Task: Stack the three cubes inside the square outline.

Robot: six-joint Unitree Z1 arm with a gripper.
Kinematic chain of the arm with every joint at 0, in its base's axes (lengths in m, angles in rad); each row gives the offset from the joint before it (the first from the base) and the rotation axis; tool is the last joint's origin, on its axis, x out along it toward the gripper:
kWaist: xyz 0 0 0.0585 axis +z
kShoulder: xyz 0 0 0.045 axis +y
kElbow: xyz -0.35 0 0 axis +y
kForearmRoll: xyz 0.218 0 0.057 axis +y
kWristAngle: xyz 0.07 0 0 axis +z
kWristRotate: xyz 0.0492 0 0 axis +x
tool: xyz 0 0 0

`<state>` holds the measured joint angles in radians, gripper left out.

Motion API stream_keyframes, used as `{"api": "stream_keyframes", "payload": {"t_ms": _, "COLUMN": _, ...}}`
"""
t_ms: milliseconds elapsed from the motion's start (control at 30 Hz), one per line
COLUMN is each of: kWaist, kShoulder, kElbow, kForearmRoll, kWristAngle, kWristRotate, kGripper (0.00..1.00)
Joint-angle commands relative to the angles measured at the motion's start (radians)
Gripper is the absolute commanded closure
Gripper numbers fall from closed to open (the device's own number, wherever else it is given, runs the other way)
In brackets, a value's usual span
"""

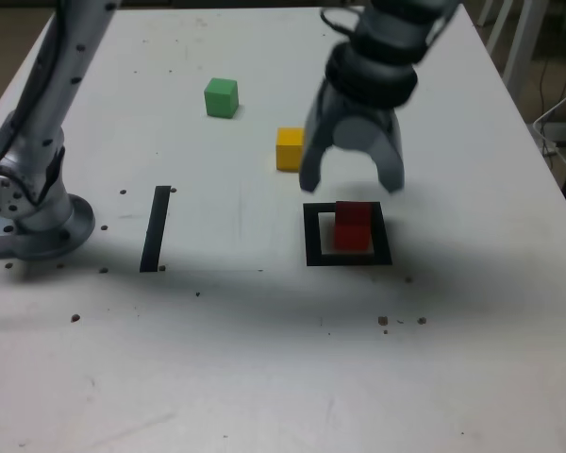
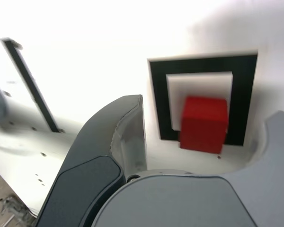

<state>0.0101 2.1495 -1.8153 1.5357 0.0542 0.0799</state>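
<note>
The red cube (image 1: 353, 226) (image 2: 204, 124) rests inside the square outline (image 1: 313, 236) (image 2: 203, 64), free of the fingers. My gripper (image 1: 351, 181) (image 2: 206, 137) hangs just above it, jaws spread wide with nothing between them. The yellow cube (image 1: 290, 148) sits on the table behind the outline, close to the finger on the exterior view's left. Farther back toward the exterior view's left stands the green cube (image 1: 221, 97). Neither the yellow nor the green cube appears in the wrist view.
A straight black strip (image 1: 156, 227) (image 2: 31, 85) lies on the white table to the exterior view's left of the outline. The arm's base (image 1: 33, 212) stands at the exterior view's left edge. Small dark specks dot the table's front part.
</note>
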Motion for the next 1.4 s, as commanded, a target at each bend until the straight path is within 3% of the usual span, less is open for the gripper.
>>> {"api": "stream_keyframes", "payload": {"t_ms": 0, "kWaist": 0.033, "kShoulder": -0.029, "kElbow": 0.014, "kForearmRoll": 0.025, "kWristAngle": 0.014, "kWristRotate": 0.018, "kGripper": 0.01}}
{"api": "stream_keyframes", "payload": {"t_ms": 533, "kWaist": 0.299, "kShoulder": -0.065, "kElbow": 0.124, "kForearmRoll": 0.005, "kWristAngle": 0.058, "kWristRotate": 0.234, "kGripper": 0.01}}
{"api": "stream_keyframes", "payload": {"t_ms": 1067, "kWaist": 0.413, "kShoulder": 0.031, "kElbow": 0.115, "kForearmRoll": -0.005, "kWristAngle": -0.027, "kWristRotate": 0.417, "kGripper": 0.07}}
{"api": "stream_keyframes", "payload": {"t_ms": 1367, "kWaist": 0.408, "kShoulder": 0.077, "kElbow": 0.115, "kForearmRoll": 0.0, "kWristAngle": -0.042, "kWristRotate": 0.431, "kGripper": 0.14}}
